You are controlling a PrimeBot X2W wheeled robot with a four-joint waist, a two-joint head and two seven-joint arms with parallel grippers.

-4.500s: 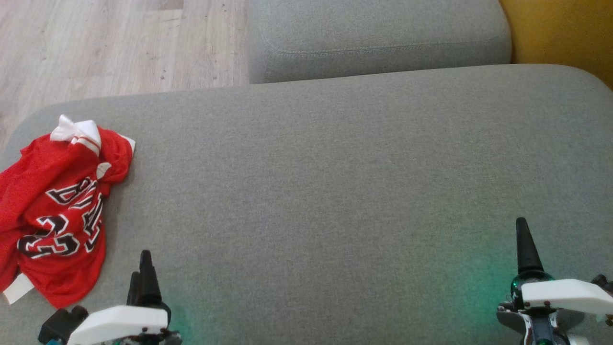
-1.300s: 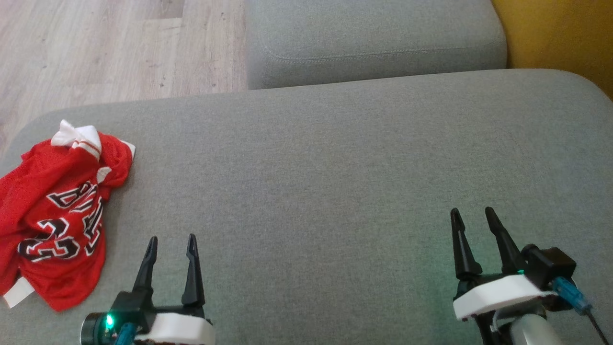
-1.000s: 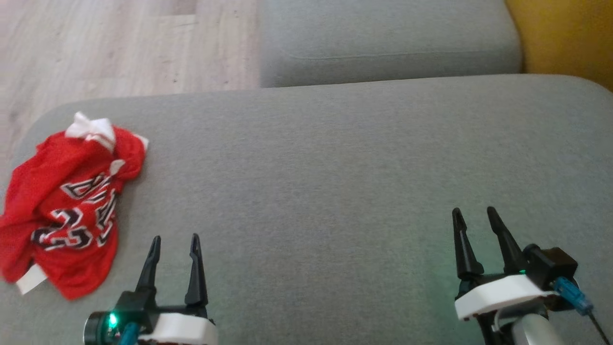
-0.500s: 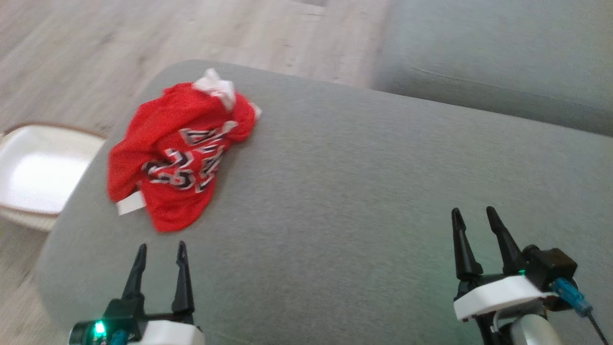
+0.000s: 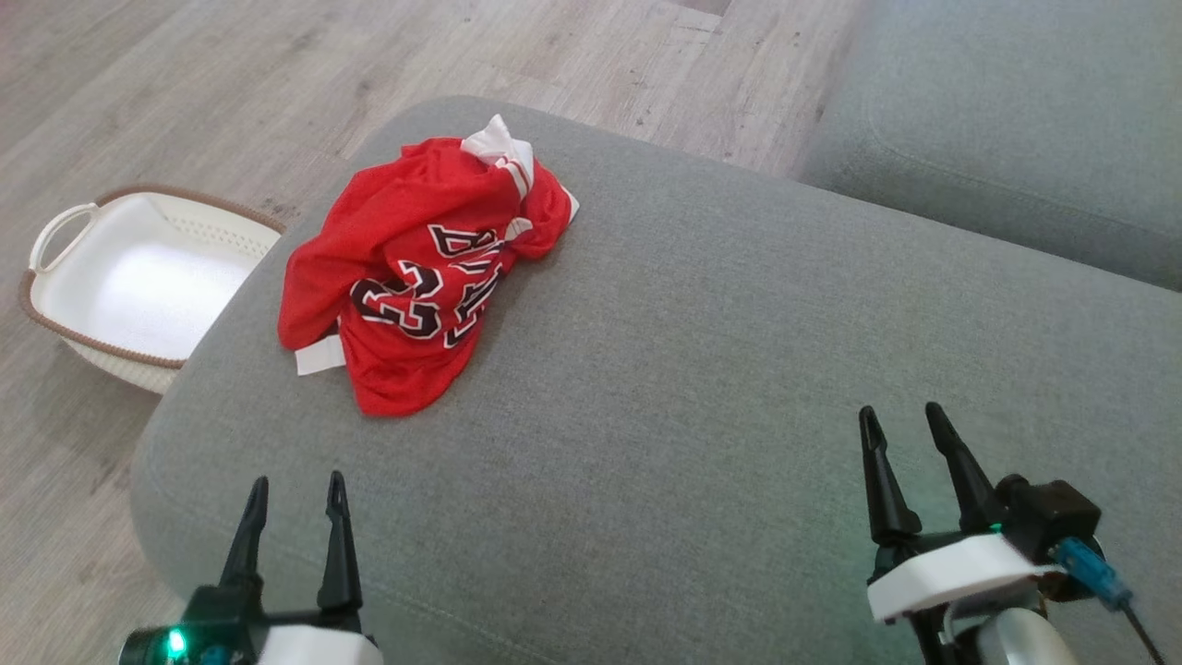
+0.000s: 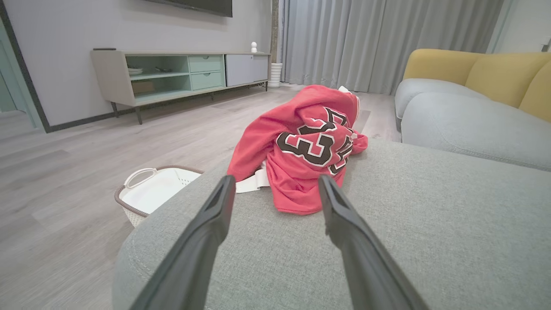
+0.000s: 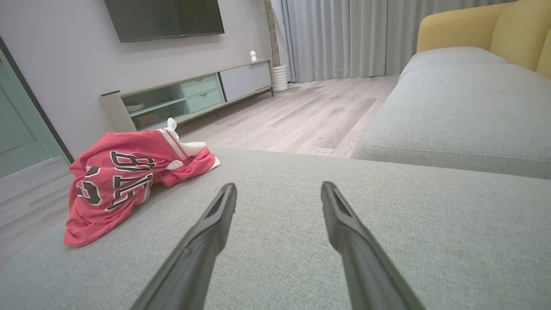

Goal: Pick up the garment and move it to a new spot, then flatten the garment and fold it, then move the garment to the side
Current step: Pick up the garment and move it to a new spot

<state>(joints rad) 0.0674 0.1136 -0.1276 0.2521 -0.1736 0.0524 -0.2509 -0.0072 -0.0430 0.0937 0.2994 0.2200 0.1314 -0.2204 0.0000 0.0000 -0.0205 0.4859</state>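
The garment (image 5: 420, 268) is a red jersey with black-and-white lettering and white trim, lying crumpled near the left end of the grey cushion (image 5: 720, 388). It also shows straight ahead in the left wrist view (image 6: 305, 146) and at the left of the right wrist view (image 7: 120, 176). My left gripper (image 5: 294, 489) stands open at the cushion's near left corner, a short way in front of the garment and apart from it. Far to the right, my right gripper (image 5: 900, 420) is open over bare cushion, holding nothing.
A white basket (image 5: 120, 277) with a brown rim sits on the wooden floor (image 5: 185, 74) just left of the cushion; it is also in the left wrist view (image 6: 150, 193). A second grey cushion (image 5: 997, 139) lies beyond, and a low TV cabinet (image 6: 181, 73) stands against the far wall.
The head camera has swung left, so the garment now sits nearer the picture's middle and the basket has come into view. Both grippers stay open; the garment lies as before.
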